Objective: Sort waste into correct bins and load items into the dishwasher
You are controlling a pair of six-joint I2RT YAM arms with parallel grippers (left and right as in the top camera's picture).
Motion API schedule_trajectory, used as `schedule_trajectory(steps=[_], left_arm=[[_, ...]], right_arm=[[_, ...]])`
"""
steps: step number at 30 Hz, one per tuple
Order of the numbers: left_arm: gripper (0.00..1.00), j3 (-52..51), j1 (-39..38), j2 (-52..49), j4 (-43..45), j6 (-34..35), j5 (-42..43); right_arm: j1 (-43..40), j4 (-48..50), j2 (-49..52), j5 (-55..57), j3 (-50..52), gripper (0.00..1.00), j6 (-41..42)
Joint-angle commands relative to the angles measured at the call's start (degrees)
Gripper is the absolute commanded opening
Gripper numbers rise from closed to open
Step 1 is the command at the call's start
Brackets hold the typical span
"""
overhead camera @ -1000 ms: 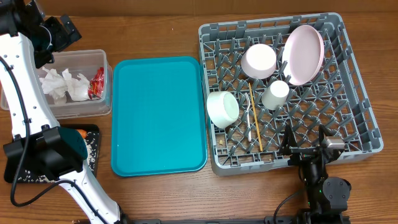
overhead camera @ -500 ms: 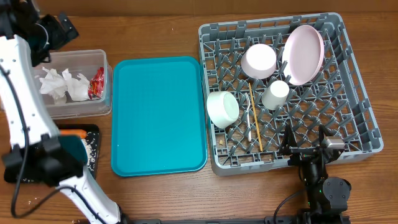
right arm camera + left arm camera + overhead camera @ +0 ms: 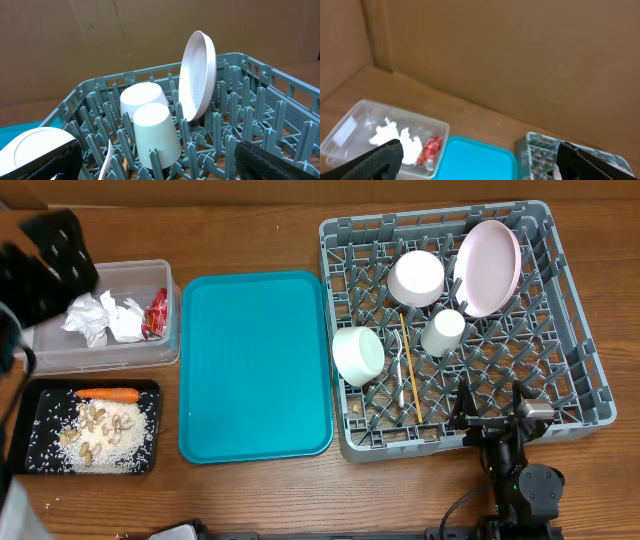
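Observation:
The clear tub (image 3: 125, 278) holds crumpled napkins (image 3: 105, 318) and the red wrapper (image 3: 156, 313). The black tray (image 3: 33, 445) holds a carrot (image 3: 108, 393), white grains and beige bits (image 3: 100, 428). The grey dish rack (image 3: 592, 360) holds the pale plate (image 3: 488, 267), two white bowls (image 3: 417, 277) (image 3: 358, 355), a cup (image 3: 443, 332), a fork (image 3: 405, 372) and chopsticks (image 3: 406, 345). My left gripper (image 3: 45, 265) is raised high over the tub's far left, blurred, open and empty (image 3: 480, 170). My right gripper (image 3: 492, 412) is open and empty at the rack's front edge, facing the cup (image 3: 155, 132).
A large flat teal tray (image 3: 255, 365) lies between the tub and the rack, with nothing on it. A cardboard wall stands behind the table in both wrist views. The right arm's wrist (image 3: 525, 485) sits at the front edge, below the rack.
My left arm has lifted and moved further left, uncovering the black tray and its food scraps. The left gripper has come up toward the camera. The right arm has not moved.

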State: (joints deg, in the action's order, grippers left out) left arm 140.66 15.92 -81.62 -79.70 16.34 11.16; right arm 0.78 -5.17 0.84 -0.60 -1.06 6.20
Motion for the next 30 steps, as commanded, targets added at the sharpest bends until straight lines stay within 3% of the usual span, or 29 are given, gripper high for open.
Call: schedule_trajectory(steps=[1,7,12,15,23,30], left_arm=[[1.0,-3.98,-3.85,3.39,-0.28,-2.21,-4.0],[1.0,-18.62,-6.43,12.39,-0.42,-2.21,-4.33],[1.0,-40.15,-6.6,23.43,0.11,-2.1,-4.15],[1.0,-56.65,-6.64,31.56,4.79,0.02,-4.07],[1.0,-85.24,-6.64,45.33,28.22,7.78,-3.87],[1.0,-105.96,-6.64,55.49,52.15,8.35,1.11]], right_arm=[[-0.2,0.33,-0.68,0.55,0.61,1.0,-0.2],[-0.2,0.33,-0.68,0.55,0.61,1.0,-0.2],[-0.2,0.33,-0.68,0.55,0.61,1.0,-0.2],[-0.2,0.33,-0.68,0.55,0.61,1.0,-0.2],[-0.2,0.33,-0.68,0.55,0.61,1.0,-0.2],[-0.2,0.33,-0.68,0.55,0.61,1.0,-0.2]])
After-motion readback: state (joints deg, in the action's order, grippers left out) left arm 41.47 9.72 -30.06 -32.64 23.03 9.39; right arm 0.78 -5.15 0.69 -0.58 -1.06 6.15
